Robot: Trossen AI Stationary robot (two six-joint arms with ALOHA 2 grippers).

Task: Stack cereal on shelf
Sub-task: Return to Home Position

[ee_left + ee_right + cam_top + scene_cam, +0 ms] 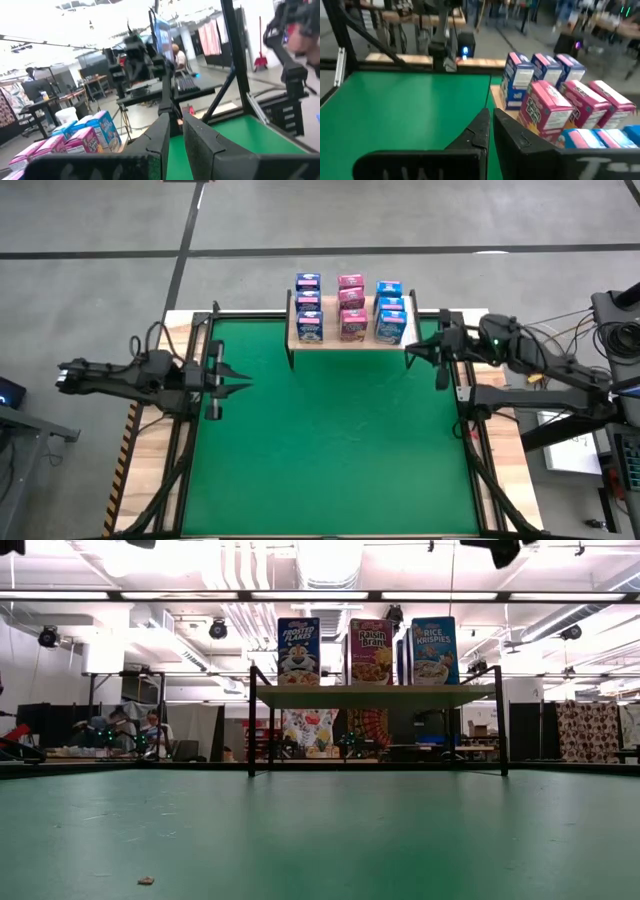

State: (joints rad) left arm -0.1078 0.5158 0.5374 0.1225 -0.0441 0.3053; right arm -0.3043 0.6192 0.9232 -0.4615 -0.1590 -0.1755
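From above, the cereal (349, 310) stands in three rows on the shelf (330, 343). The right gripper (412, 352), fingers together and empty, is just beside the shelf's corner, and a wide swing could bump it. The left gripper (232, 380), fingers together too, is well away. From low down, the boxes look tall, so a bump could tip them.

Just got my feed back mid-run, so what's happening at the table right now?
Nothing is being handled. The cereal boxes all stand on the shelf in three rows: dark blue, pink, light blue. The left tool hangs empty at the left side of the green table, and the right tool is empty too, near the shelf's right end.
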